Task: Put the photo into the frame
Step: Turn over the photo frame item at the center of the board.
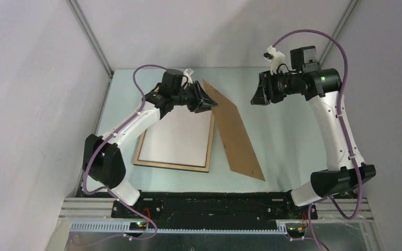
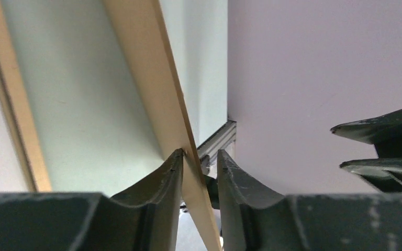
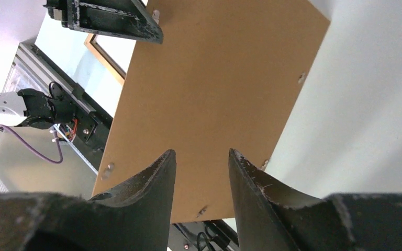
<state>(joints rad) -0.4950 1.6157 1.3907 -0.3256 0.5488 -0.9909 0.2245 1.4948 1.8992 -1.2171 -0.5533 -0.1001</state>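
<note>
Presently the left hand [image 1: 209, 103] straddles the far corner of the board [image 1: 238, 136], one finger touching, not clamped. The photo [image 1: 178, 138] lies white back up inside the frame [image 1: 174, 166], just to that hand's left and nearer the bases. The right hand [image 1: 255, 97] is released, well apart.

Left hand [image 1: 205, 102] sits at the frame [image 1: 172, 167] far right corner.
</note>
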